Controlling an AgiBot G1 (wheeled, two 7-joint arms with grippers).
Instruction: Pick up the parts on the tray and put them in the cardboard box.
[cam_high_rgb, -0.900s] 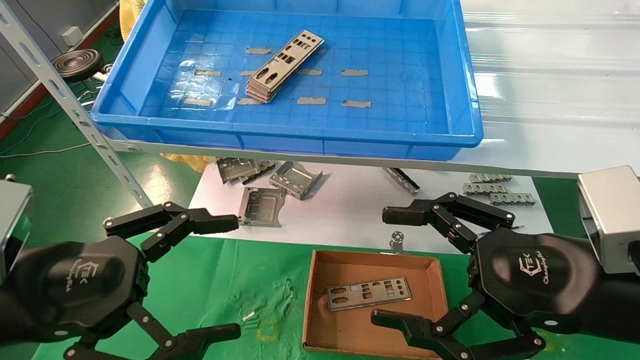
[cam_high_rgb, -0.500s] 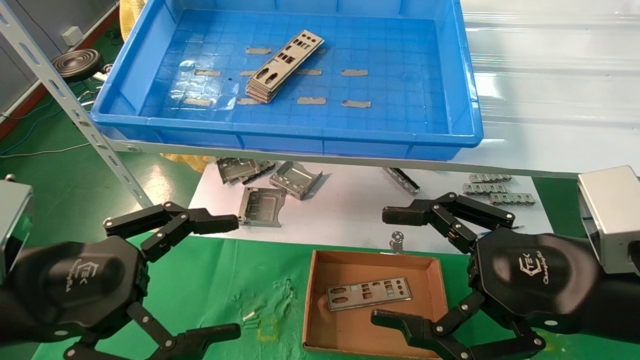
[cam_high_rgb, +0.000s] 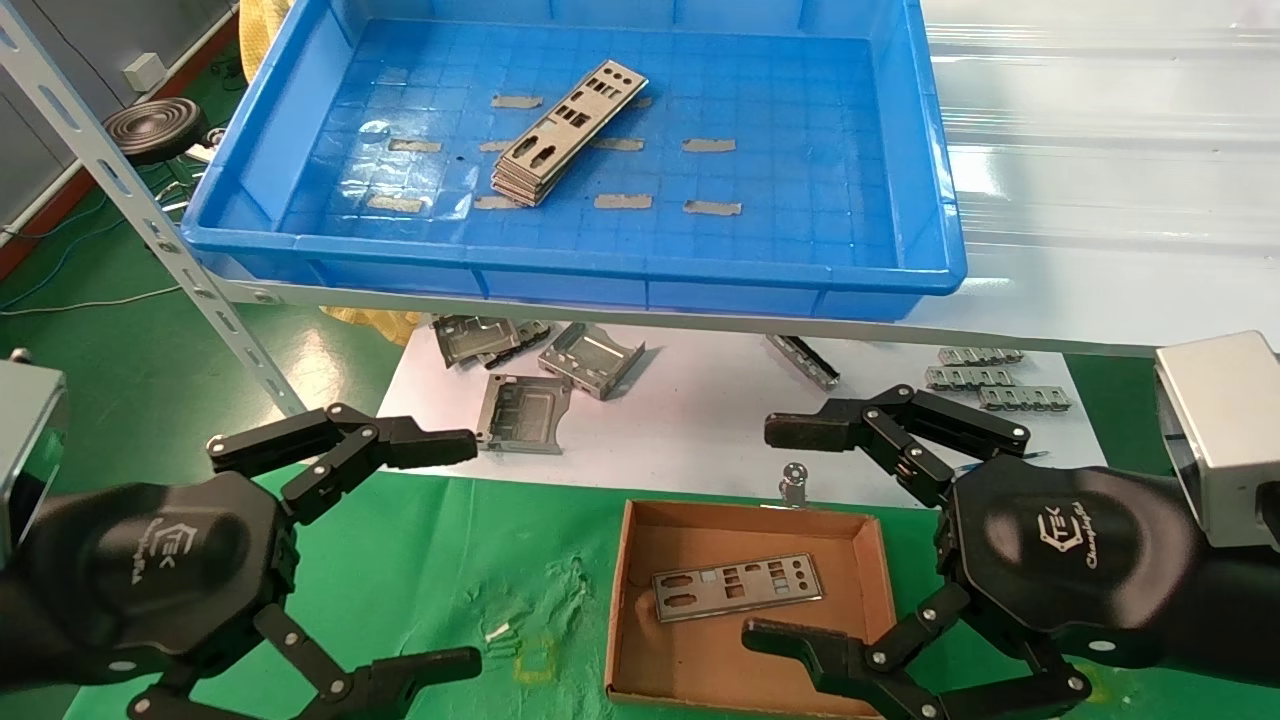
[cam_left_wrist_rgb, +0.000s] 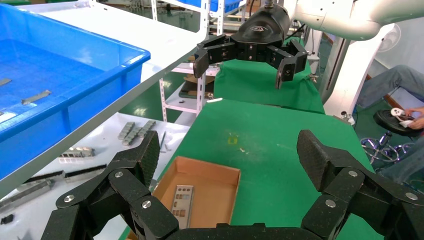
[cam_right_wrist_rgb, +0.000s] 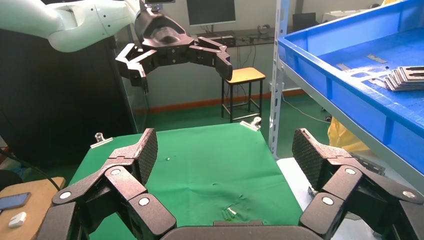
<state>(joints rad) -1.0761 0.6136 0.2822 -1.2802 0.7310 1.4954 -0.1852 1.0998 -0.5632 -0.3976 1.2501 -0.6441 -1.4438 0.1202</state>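
parts (cam_high_rgb: 567, 135): stack mid-tray, one plate (cam_high_rgb: 738, 587) flat in cardboard box (cam_high_rgb: 640, 520)
tray (cam_high_rgb: 880, 200): on shelf above worktop
right pincer (cam_high_rgb: 790, 535): spread wide over box's right side, empty
left pincer (cam_high_rgb: 455, 550): spread wide over green cloth (cam_high_rgb: 450, 560), empty

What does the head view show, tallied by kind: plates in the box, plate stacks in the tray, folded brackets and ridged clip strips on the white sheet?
Plate in the cardboard box: 1
Stack of plates in the tray: 1; how many it holds cannot be told
Folded brackets: 3
Ridged clip strips: 4
Total: 9
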